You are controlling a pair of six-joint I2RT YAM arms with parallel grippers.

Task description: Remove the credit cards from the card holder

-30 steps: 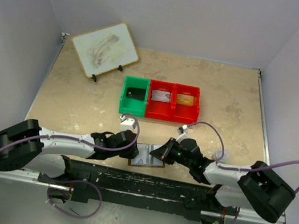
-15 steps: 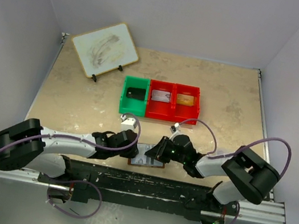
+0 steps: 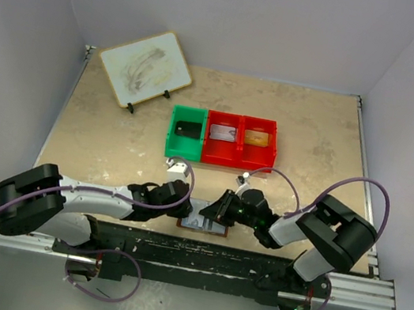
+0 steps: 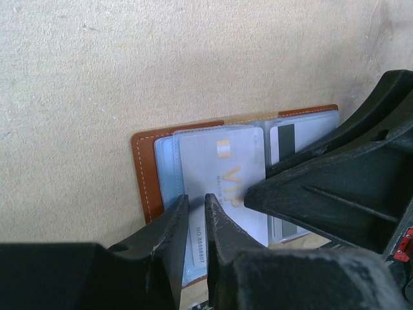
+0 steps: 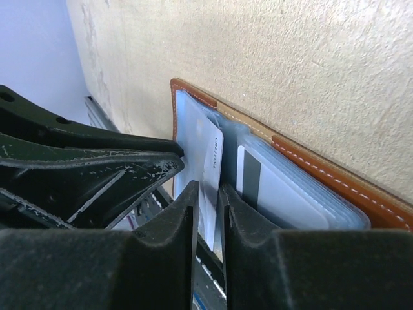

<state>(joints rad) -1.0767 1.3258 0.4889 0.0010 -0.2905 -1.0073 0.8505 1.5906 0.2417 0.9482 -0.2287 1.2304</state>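
The card holder (image 3: 204,223) lies open near the table's front edge, brown leather with pale blue-grey sleeves (image 4: 144,174) (image 5: 335,184). A pale card marked VIP (image 4: 222,165) sits in its left panel. My left gripper (image 3: 184,209) (image 4: 195,201) is shut but for a narrow slit, and its tips rest on that panel at the near edge. My right gripper (image 3: 218,212) (image 5: 208,190) comes in from the right. It is shut on the edge of a white card (image 5: 211,158) that stands up between the two panels. A striped card (image 5: 258,177) lies in the right panel.
A green bin (image 3: 185,131) with a dark card and two red bins (image 3: 240,138) with cards stand mid-table. A white board on a stand (image 3: 145,69) is at the back left. The black rail (image 3: 190,250) runs just in front of the card holder.
My right arm has folded inward and its gripper has slid a little left onto the card holder. My left gripper has stayed in place.
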